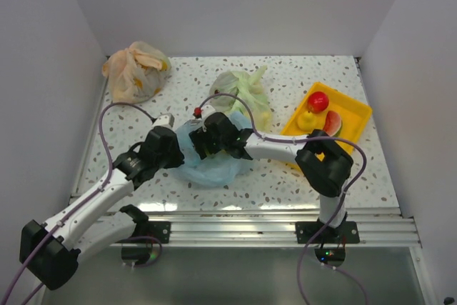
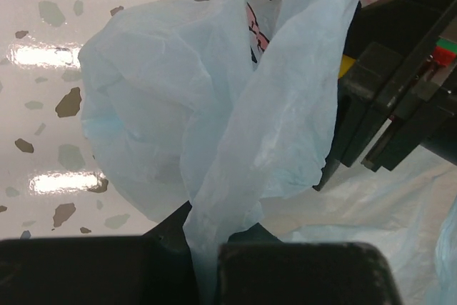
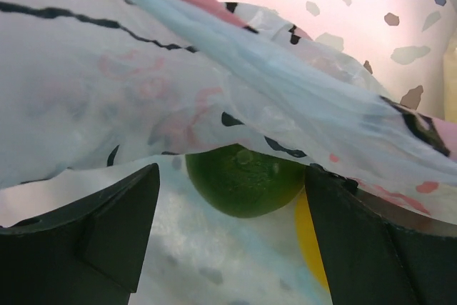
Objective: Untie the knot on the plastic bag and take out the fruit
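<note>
The light blue plastic bag [image 1: 214, 166] lies in the middle of the table between both grippers. My left gripper [image 1: 178, 149] is shut on a strip of the bag's film [image 2: 203, 248], which runs up and away from the jaws. My right gripper [image 1: 203, 141] is pushed into the bag's mouth, open. In the right wrist view a green round fruit [image 3: 243, 180] sits just beyond the open fingertips [image 3: 232, 173], with a yellow fruit [image 3: 310, 241] beside it. Printed film [image 3: 214, 83] drapes over both. No tied knot shows in any view.
A yellow tray [image 1: 357, 108] at the right holds a red apple [image 1: 318, 101], a yellow pear [image 1: 307, 119] and a watermelon slice [image 1: 333, 123]. A pale green bag [image 1: 244, 91] lies behind the blue one. An orange bag [image 1: 136, 71] sits at the back left.
</note>
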Controlling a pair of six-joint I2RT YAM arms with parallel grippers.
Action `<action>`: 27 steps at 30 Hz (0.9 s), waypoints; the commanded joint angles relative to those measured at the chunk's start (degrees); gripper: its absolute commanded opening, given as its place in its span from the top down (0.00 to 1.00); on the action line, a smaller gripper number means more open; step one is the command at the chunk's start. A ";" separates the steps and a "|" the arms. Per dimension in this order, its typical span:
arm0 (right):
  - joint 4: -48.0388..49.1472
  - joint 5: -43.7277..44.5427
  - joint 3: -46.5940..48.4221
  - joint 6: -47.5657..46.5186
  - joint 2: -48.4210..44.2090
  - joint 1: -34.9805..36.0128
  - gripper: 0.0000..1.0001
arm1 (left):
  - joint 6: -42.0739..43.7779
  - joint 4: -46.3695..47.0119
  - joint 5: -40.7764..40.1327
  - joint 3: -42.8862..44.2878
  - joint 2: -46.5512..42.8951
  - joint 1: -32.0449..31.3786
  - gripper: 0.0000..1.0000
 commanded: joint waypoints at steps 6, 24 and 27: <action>7.50 3.80 2.21 -1.14 5.19 -0.01 0.15 | 1.21 3.01 1.60 -1.80 -0.97 0.08 1.00; 4.87 -5.51 -3.50 -3.95 -9.47 -0.01 0.80 | -1.16 0.02 -5.25 -2.25 -0.96 0.08 1.00; 3.10 -8.41 -4.20 -5.01 -14.12 -0.01 0.80 | -1.08 -0.51 -5.96 -1.81 -1.05 0.08 1.00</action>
